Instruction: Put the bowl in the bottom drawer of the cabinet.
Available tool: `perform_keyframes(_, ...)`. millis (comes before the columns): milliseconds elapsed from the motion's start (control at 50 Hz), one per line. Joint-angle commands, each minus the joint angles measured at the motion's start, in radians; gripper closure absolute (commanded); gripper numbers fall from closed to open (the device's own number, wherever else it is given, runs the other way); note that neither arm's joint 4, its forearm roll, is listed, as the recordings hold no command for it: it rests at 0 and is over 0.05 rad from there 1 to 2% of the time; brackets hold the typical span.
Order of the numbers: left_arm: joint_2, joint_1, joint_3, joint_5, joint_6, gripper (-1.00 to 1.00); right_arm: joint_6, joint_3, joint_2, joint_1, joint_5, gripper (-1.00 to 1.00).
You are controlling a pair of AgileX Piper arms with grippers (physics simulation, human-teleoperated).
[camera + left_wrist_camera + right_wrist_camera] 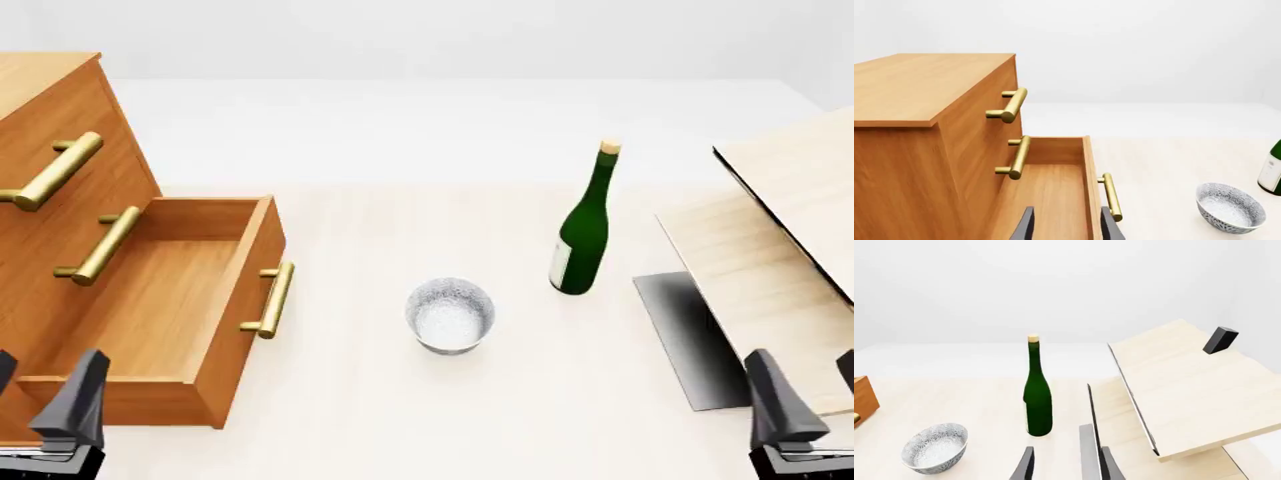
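Observation:
The bowl [450, 315], small, white and speckled, stands upright on the table in the middle, to the right of the cabinet [54, 110]. The bottom drawer [238, 300] is pulled out, its inside bare and its brass handle [271, 300] facing the bowl. My left gripper [40, 385] hangs open at the near left over the drawer's near corner. In the left wrist view the left gripper [1067, 227] holds nothing, with the drawer [1047, 195] ahead and the bowl [1229, 207] off to one side. My right gripper [810, 380] is open at the near right, and the bowl [934, 447] shows in its view.
A green wine bottle [583, 225] stands upright behind and right of the bowl. Pale wooden boards [787, 180] lean at the right over a dark grey slab [687, 340]. Two upper drawers with brass handles [54, 170] are closed.

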Motion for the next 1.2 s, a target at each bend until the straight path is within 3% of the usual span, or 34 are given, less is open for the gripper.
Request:
perform_keyframes(20,0.005,0.005,-0.001,-0.005,0.006,-1.0,0.002,-0.002,0.004,0.0,-0.002,-1.0)
perform_keyframes(380,0.0,-0.017,-0.006,-0.009,0.018,-1.0,0.002,-0.002,0.005,-0.001,-0.003,-1.0)
perform_keyframes(440,0.0,-0.089,-0.034,-0.013,0.035,-1.0,0.002,-0.002,0.006,-0.001,-0.003,-1.0)
perform_keyframes(520,-0.002,-0.147,0.0,-0.056,0.048,-1.0,0.002,-0.002,0.006,-0.001,-0.003,-1.0)
perform_keyframes(800,0.007,-0.346,-0.025,-0.012,0.099,-1.0,0.002,-0.003,0.005,-0.002,-0.002,-1.0)
perform_keyframes(840,0.076,-0.399,-0.005,-0.081,0.111,-1.0,0.002,-0.003,0.005,-0.002,-0.002,-1.0)
perform_keyframes(880,0.151,-0.428,-0.089,-0.062,0.109,-1.0,0.002,-0.002,0.004,-0.002,-0.001,-1.0)
perform_keyframes(920,0.164,-0.449,-0.093,-0.071,0.115,-1.0,0.002,-0.002,0.004,-0.002,-0.001,-1.0)
perform_keyframes(940,0.181,-0.453,-0.012,-0.164,0.124,-1.0,0.002,-0.002,0.003,-0.002,0.0,-1.0)
perform_keyframes(960,0.196,-0.449,-0.069,-0.123,0.123,-1.0,0.002,-0.002,0.003,-0.002,0.0,-1.0)
perform_keyframes(1020,0.22,-0.467,-0.009,-0.206,0.124,-1.0,0.002,-0.002,0.003,-0.002,0.0,-1.0)
perform_keyframes(1200,0.273,-0.537,-0.04,-0.244,0.079,-1.0,0.002,-0.001,0.004,-0.003,-0.002,-1.0)
